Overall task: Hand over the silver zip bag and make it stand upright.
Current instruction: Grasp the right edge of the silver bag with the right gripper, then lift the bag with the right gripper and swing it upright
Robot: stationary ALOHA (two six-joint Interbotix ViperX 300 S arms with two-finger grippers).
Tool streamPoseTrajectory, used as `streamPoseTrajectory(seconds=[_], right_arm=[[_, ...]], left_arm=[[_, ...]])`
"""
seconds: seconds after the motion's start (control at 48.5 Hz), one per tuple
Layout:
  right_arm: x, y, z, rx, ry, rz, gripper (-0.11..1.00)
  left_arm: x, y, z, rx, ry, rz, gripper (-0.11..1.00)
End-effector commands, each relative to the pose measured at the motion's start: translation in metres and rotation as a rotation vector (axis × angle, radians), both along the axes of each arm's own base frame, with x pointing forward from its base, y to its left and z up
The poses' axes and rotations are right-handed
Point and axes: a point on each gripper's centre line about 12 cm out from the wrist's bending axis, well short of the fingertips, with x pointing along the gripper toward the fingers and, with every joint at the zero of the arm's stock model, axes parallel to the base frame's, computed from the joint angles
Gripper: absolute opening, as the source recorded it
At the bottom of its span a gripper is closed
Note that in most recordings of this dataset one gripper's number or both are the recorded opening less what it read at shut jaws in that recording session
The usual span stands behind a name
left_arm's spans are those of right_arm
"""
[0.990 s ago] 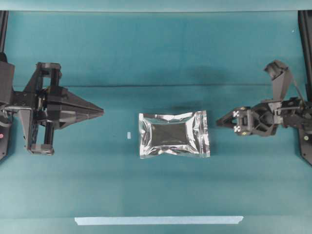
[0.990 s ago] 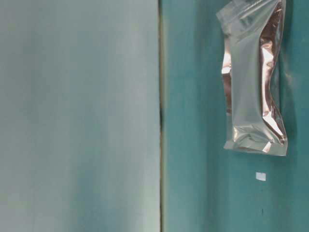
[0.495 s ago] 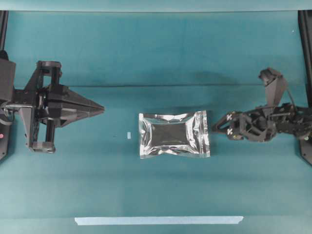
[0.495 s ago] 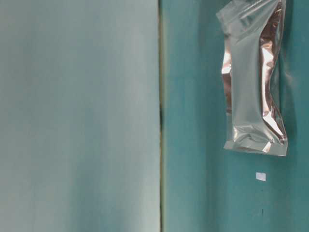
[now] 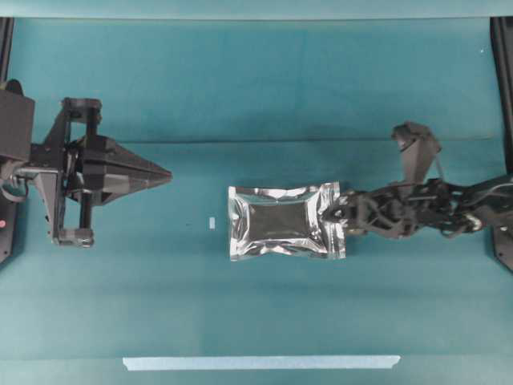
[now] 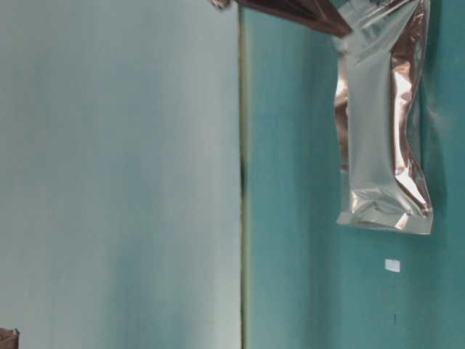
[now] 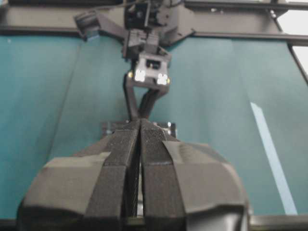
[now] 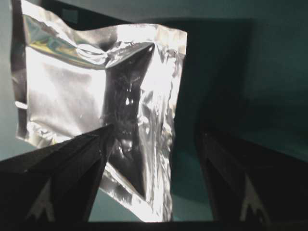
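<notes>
The silver zip bag (image 5: 285,221) lies flat in the middle of the teal table (image 5: 240,88). The right gripper (image 5: 335,218) sits at the bag's right edge, its jaws spread wide with the foil edge between them, not yet clamped. The left gripper (image 5: 164,175) hovers well left of the bag, jaws pressed together and holding nothing. A small white scrap (image 5: 212,222) lies just left of the bag.

Overhead view is looking straight down on the teal table (image 5: 264,88), both arms in frame. Table-level view is sitting low and close, turned sideways, sharing the silver zip bag (image 6: 381,131) with overhead. Left wrist view is facing along its closed fingers toward the opposite arm. Right wrist view is looking closely onto the bag.
</notes>
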Motion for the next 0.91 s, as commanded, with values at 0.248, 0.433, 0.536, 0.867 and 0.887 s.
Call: streamPoseTrajectory(seconds=[0.248,0.433,0.536,0.867,0.887], right_arm=[[0.014,0.002,0.001,0.003,-0.014,-0.001,0.82],[0.012,0.003,-0.001,0.020,0.008,0.007,0.74],[0.011,0.003,-0.002,0.032,0.019,0.003,0.54],[0.014,-0.005,0.006,0.016,-0.023,-0.032,0.01],[0.014,-0.005,0.007,0.016,-0.026,-0.029,0.01]], left_arm=[[-0.003,-0.001,0.011,0.003,-0.034,-0.002,-0.01],[-0.005,0.000,0.011,0.003,-0.038,-0.001,-0.01],[-0.005,-0.001,0.011,0.003,-0.040,-0.005,-0.01],[-0.009,-0.003,0.014,-0.005,-0.057,-0.012,-0.01],[-0.010,-0.003,0.014,-0.005,-0.055,-0.012,-0.01]])
